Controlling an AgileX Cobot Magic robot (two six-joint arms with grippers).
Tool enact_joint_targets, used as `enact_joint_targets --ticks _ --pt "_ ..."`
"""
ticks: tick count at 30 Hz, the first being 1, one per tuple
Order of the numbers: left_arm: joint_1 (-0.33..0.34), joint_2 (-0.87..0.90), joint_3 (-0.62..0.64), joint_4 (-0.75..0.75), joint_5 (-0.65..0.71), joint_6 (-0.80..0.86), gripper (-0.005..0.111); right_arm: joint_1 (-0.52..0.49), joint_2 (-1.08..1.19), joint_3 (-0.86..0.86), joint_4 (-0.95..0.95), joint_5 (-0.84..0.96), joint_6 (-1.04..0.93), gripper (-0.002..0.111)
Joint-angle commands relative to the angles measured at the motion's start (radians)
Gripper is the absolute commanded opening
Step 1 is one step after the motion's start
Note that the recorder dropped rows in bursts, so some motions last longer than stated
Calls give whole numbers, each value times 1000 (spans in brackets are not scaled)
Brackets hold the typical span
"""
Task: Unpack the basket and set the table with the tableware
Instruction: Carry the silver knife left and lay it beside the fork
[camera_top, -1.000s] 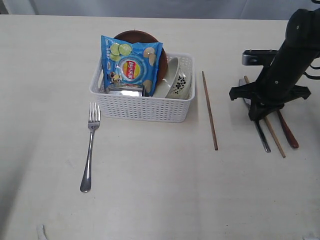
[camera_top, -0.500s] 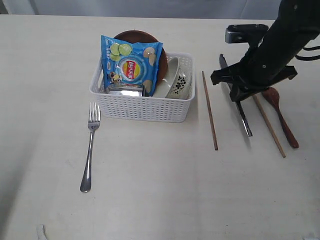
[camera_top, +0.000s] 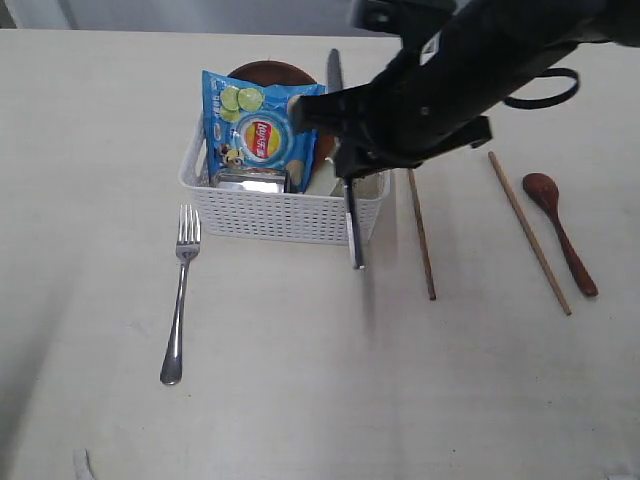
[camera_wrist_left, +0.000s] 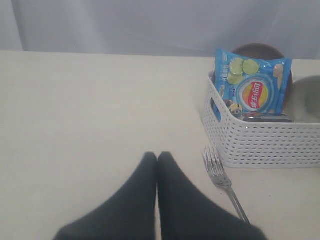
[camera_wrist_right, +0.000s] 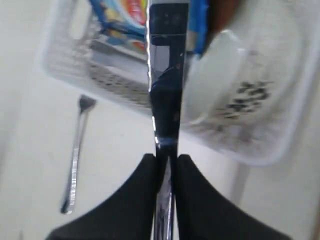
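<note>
I've got the right gripper (camera_wrist_right: 165, 159) clamped on the steel knife (camera_wrist_right: 167, 75), pads pinching it flat. The knife hangs across the right end of the white basket (camera_top: 290, 215); can't tell if they touch. Below the gripper, inside the basket: floral bowl (camera_wrist_right: 220, 75), chip bag (camera_top: 260, 125), brown plate (camera_top: 270, 70). Fork (camera_top: 180, 290) lies on the worktop (camera_top: 300, 400) well to its left. One chopstick (camera_top: 420, 235) sits just to its right, second chopstick (camera_top: 530, 235) and spoon (camera_top: 560, 230) further right. Left gripper (camera_wrist_left: 157, 157) is closed tip to tip, the fork well ahead of it and lower.
</note>
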Motion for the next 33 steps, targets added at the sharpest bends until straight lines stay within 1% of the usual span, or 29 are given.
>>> enact_joint_targets --ticks 1,6,9,14,20,27,31,33 --pt "-5 -4 4 1 -2 3 0 131 32 -71 23 -48 82 -1" --pt "-5 -4 4 1 -2 3 0 254 133 -199 21 -56 219 -1" --pt "-5 -4 4 1 -2 3 0 314 202 -250 21 -92 287 -1" --pt "-5 -4 4 1 -2 3 0 387 325 -333 21 -130 376 -1" --pt "-5 -4 4 1 -2 3 0 418 436 -422 21 -130 458 -1" --pt "-5 -4 4 1 -2 3 0 426 520 -460 12 -125 534 -1" --pt "-5 -4 4 1 -2 3 0 426 540 -458 -91 -81 628 -1" --pt "-5 -4 4 1 -2 3 0 426 546 -458 -112 -61 644 -1"
